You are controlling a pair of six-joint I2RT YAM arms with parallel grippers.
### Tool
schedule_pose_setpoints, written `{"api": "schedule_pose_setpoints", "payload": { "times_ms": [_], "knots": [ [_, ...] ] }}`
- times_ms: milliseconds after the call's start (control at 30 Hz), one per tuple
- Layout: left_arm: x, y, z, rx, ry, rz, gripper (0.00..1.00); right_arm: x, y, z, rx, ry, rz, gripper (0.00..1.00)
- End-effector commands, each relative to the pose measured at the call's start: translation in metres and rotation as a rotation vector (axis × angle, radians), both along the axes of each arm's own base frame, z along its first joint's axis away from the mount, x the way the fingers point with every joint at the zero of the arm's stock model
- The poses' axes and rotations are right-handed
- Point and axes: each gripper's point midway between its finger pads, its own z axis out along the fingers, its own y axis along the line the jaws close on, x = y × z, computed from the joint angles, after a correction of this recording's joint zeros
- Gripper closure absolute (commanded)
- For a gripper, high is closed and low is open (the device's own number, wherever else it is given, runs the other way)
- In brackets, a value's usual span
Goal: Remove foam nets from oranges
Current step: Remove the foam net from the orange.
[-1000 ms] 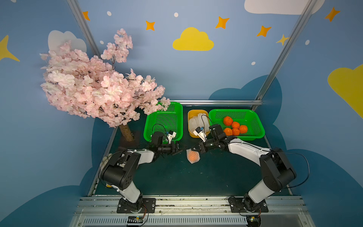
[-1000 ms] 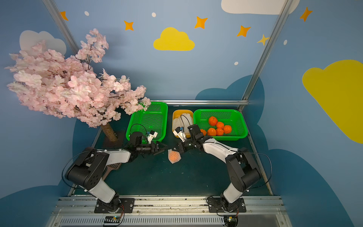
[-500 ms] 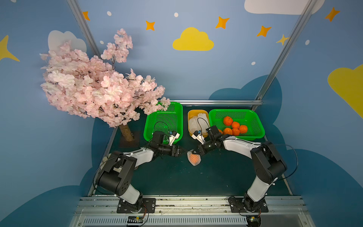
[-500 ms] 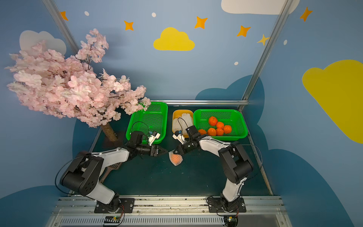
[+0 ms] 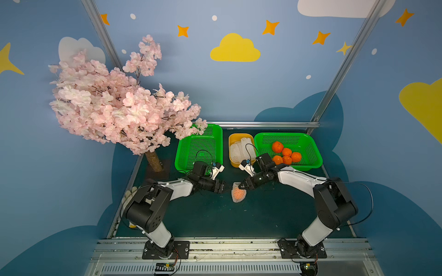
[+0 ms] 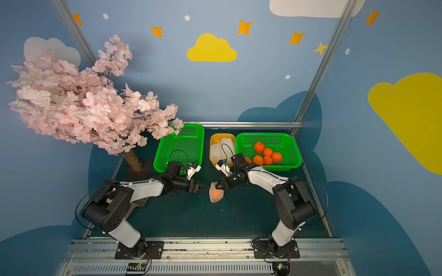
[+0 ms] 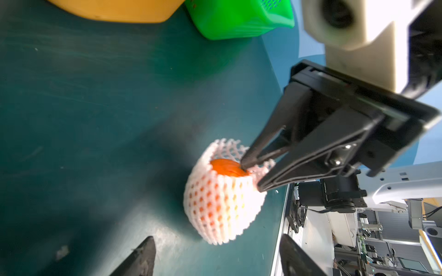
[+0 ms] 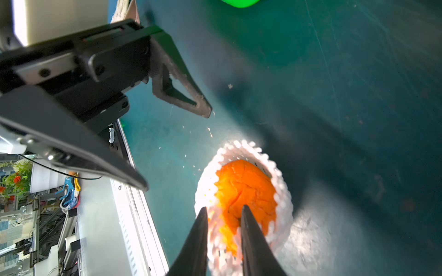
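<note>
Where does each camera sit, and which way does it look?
Top views: high on the robot's base side, looking down toward the back wall; both arms whole, left pincer and right pincer by the netted orange.
Left wrist: on the left arm, looking past its own fingertips over the green table at that orange; the right pincer faces it.
Right wrist: on the right arm, looking along its own fingers into the net's open end; the open left pincer stands opposite.
Shared: both wrist views show the same orange.
</note>
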Motion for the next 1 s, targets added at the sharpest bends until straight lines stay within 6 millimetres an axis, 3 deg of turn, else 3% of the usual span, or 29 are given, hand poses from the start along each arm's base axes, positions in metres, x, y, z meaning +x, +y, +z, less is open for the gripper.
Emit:
{"api": "schedule_pose_setpoints", "payload": {
  "times_ms": [0,300,433,733,967],
  "knots": [
    [0.007,-0.013,0.010,-0.012,-0.075,-0.052,0.20,-0.015,-0.010,0.002,-0.018,0.005,0.030,0.80],
    [-0.009,-0.035,0.014,-0.009,-0.139,-0.177,0.20,-0.030,-0.016,0.010,-0.019,-0.041,0.064,0.95],
    [-0.016,-0.039,0.005,0.026,-0.136,-0.230,0.21,-0.034,-0.017,0.014,-0.002,-0.064,0.067,1.00],
    [-0.024,-0.051,-0.001,0.047,-0.150,-0.297,0.23,-0.041,-0.019,0.016,0.015,-0.066,0.071,1.00],
    [-0.033,-0.058,-0.013,0.053,-0.131,-0.341,0.31,-0.042,-0.021,0.014,0.014,-0.062,0.057,1.00]
  ]
}}
